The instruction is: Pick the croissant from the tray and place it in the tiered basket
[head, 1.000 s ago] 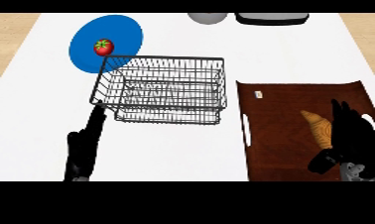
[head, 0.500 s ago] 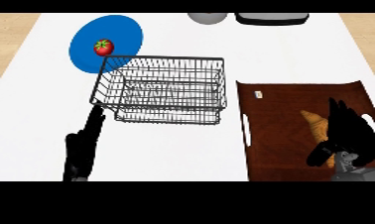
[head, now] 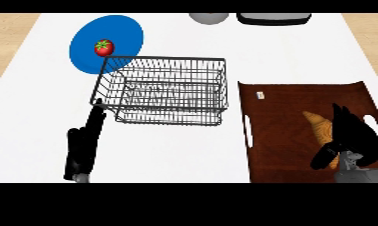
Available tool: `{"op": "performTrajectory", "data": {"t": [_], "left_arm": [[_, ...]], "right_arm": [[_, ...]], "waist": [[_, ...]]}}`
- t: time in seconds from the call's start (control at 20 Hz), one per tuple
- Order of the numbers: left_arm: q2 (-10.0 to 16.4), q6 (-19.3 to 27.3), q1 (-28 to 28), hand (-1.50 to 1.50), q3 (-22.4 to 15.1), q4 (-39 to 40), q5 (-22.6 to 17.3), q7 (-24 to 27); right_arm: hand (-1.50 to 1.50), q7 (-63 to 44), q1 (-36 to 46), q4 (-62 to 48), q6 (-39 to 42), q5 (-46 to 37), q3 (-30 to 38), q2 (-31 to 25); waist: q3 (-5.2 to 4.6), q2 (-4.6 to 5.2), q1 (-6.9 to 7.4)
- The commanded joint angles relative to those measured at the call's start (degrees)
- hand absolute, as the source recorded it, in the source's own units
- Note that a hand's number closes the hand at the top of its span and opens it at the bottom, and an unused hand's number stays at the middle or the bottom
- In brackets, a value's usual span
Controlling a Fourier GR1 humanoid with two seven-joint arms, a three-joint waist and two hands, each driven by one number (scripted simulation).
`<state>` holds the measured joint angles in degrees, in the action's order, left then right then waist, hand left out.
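A golden-brown croissant point(head: 322, 125) lies on the dark brown tray point(head: 284, 135) at the right. My right hand point(head: 353, 138) sits over the croissant's right side, fingers stretched along it and thumb curling toward its near end, hiding part of it. The wire tiered basket point(head: 166, 90) stands at the centre of the white counter, nothing in it. At the lower left, my left hand point(head: 83, 145) rests open, fingers pointing up toward the basket's near left corner.
A blue plate point(head: 118, 32) with a red tomato point(head: 103, 47) lies behind the basket at the left. A grey round object point(head: 209, 17) and a dark appliance point(head: 273, 18) stand at the counter's far edge. A small white tag point(head: 260, 95) lies on the tray's far left.
My right hand has stayed in much the same place over the croissant, with the thumb in much the same pose. The left hand and the basket have stayed put.
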<state>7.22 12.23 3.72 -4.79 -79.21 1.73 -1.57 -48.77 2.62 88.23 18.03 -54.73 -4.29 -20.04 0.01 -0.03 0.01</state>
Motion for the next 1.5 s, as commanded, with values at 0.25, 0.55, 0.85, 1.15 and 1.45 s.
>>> {"op": "performTrajectory", "data": {"t": [0.25,0.55,0.85,1.15,1.45], "left_arm": [[-1.4,-0.9,1.4,0.0,0.7,-2.8,0.9,-1.6],[-1.2,-1.8,0.7,0.0,0.5,-5.1,1.5,-5.2],[-1.1,-1.8,2.6,0.0,0.7,-3.4,2.1,-0.5],[-2.3,-0.8,1.3,0.0,0.3,-2.7,2.4,-1.1],[-1.0,-2.9,5.1,0.0,1.4,-2.4,1.1,2.4]], "right_arm": [[1.5,7.4,1.6,-8.3,-3.1,-1.7,5.0,0.1],[1.5,11.6,-2.6,-4.5,-4.3,-2.6,2.9,1.3],[1.5,18.9,-0.4,-7.8,-7.4,-7.6,-3.0,-0.2],[1.5,28.5,-1.2,1.7,-1.3,-8.3,-22.1,6.9],[1.5,26.8,-9.9,17.7,-3.7,-6.3,-22.0,6.7]], "waist": [[0.0,0.03,0.13],[-0.01,-0.03,-0.07],[-0.02,-0.08,0.04],[-0.09,-0.35,0.49],[-0.04,-0.2,-0.55]]}}
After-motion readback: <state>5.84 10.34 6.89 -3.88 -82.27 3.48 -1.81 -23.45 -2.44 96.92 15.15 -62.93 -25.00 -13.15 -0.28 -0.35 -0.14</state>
